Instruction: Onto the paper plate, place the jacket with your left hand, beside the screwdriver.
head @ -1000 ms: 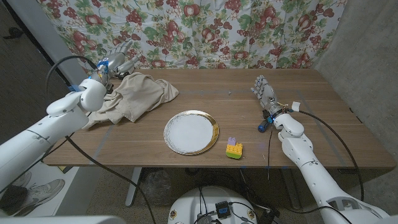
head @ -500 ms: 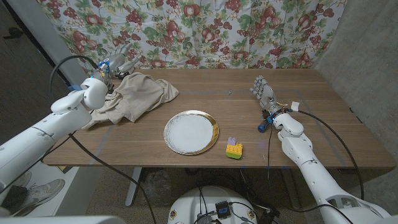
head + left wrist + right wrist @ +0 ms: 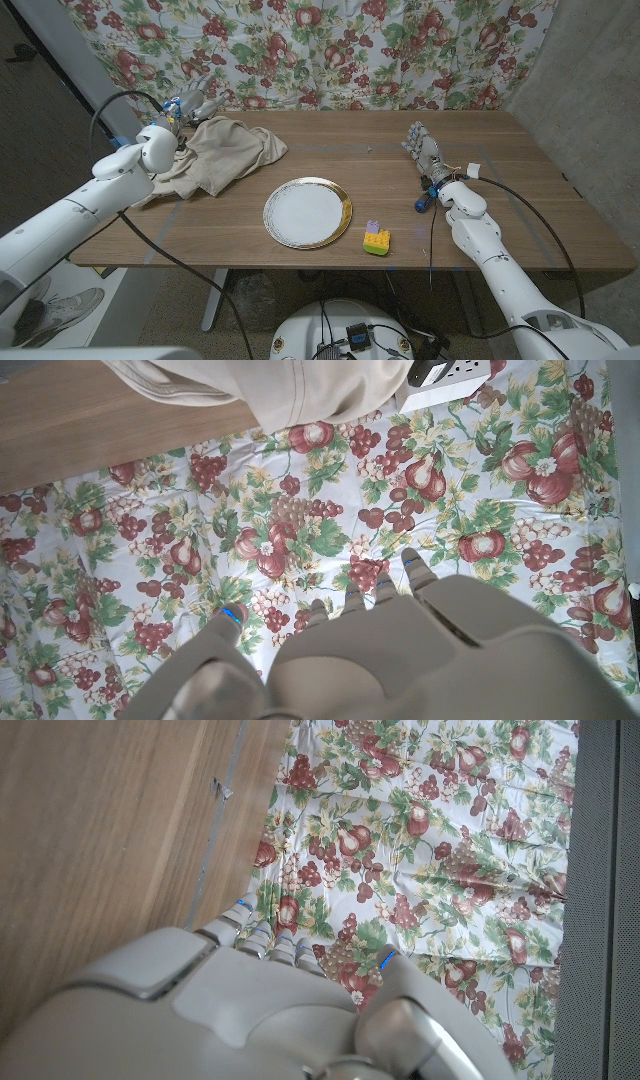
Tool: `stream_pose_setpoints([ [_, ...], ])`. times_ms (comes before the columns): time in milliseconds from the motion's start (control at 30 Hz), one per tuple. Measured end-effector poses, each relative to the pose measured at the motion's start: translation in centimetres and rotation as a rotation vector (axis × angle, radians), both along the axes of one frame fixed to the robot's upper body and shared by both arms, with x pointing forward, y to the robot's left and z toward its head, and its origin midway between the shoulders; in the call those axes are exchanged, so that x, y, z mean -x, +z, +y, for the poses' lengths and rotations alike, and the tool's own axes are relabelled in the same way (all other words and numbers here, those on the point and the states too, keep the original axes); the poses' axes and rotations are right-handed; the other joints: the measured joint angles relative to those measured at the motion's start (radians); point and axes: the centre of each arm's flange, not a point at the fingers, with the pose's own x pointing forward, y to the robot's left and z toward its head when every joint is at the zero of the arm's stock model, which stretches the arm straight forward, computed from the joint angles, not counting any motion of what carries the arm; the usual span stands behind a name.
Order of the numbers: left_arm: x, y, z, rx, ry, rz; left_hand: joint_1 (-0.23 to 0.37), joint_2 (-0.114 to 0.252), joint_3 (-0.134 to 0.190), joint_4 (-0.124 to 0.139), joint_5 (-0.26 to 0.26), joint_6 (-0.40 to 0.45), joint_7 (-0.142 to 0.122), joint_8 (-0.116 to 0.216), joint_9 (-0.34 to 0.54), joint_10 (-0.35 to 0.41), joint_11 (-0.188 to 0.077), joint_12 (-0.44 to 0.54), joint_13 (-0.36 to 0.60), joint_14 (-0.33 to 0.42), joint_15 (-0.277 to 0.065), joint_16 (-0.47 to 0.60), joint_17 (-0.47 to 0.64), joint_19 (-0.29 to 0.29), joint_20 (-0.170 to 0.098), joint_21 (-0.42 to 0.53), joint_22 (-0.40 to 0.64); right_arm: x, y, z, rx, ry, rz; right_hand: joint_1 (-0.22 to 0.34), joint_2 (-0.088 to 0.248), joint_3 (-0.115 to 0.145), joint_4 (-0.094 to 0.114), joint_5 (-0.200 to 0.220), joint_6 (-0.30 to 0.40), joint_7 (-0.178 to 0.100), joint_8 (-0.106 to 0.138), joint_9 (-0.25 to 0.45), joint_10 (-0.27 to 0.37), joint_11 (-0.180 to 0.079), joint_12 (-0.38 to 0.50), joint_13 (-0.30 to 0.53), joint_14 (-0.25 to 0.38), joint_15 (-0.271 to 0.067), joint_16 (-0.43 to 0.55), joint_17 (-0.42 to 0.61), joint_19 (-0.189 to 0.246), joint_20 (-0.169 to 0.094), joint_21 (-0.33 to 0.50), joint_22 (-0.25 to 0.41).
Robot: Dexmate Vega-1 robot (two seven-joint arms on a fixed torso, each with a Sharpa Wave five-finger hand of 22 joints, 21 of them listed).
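Note:
The beige jacket (image 3: 215,155) lies crumpled on the table's far left; the left wrist view shows its edge (image 3: 290,390). The gold-rimmed paper plate (image 3: 307,212) sits bare at the table's middle front. My left hand (image 3: 195,99) hovers over the back edge just behind the jacket, fingers spread and holding nothing; in its wrist view the hand (image 3: 380,650) points at the floral curtain. My right hand (image 3: 424,148) hovers level over the right of the table, fingers extended and holding nothing, and appears from behind (image 3: 270,1010) in its wrist view. I cannot make out a screwdriver.
A small toy block (image 3: 376,239) of green, yellow and purple sits right of the plate near the front edge. A small white piece (image 3: 476,168) lies by my right wrist. The floral curtain (image 3: 330,50) hangs close behind the table (image 3: 330,140).
My left arm has swung slightly to the right, and its hand has shifted a little along the back edge behind the jacket. The jacket, the plate and the right hand have not moved.

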Motion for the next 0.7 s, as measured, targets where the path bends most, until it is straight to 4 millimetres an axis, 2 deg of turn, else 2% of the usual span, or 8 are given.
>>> stream_pose_setpoints([
  [33,0.0,0.0,0.0,0.0,0.0,0.0,0.0,0.0,0.0,0.0,0.0,0.0,0.0,0.0,0.0,0.0,0.0,0.0,0.0,0.0,0.0,0.0,0.0,0.0,0.0,0.0,0.0,0.0,0.0,0.0,0.0,0.0,0.0,0.0,0.0,0.0,0.0,0.0,0.0,0.0,0.0,0.0,0.0,0.0,0.0,0.0,0.0,0.0,0.0,0.0,0.0,0.0,0.0,0.0],
  [67,-1.0,-0.2,0.2,0.008,0.008,0.014,0.0,0.0,0.0,0.0,0.0,0.0,0.0,0.0,0.0,0.0,0.0,0.0,0.0,0.0,0.0,0.0,0.0,0.0,0.0,0.0,0.0,0.0,0.1,0.0,0.003,-0.002,-0.003,0.0,0.0,0.0,0.0,0.0,0.0,0.0,0.0,0.0,0.0,0.0,0.0,0.0,0.0,0.0,0.0,0.0,0.0,0.0,0.0,0.0],
  [700,-3.2,-0.5,0.1,0.015,0.011,0.048,0.008,-0.008,0.002,-0.013,0.0,0.0,0.0,0.0,0.0,-0.005,-0.005,0.0,0.0,0.008,-0.007,0.0,0.0,0.002,0.002,0.0,0.0,-0.4,0.3,0.2,0.006,-0.004,-0.006,0.0,0.0,0.0,0.0,0.0,0.0,0.0,0.0,0.0,0.0,0.0,0.0,0.0,0.0,0.0,0.0,0.0,0.0,0.0,0.0,0.0],
])
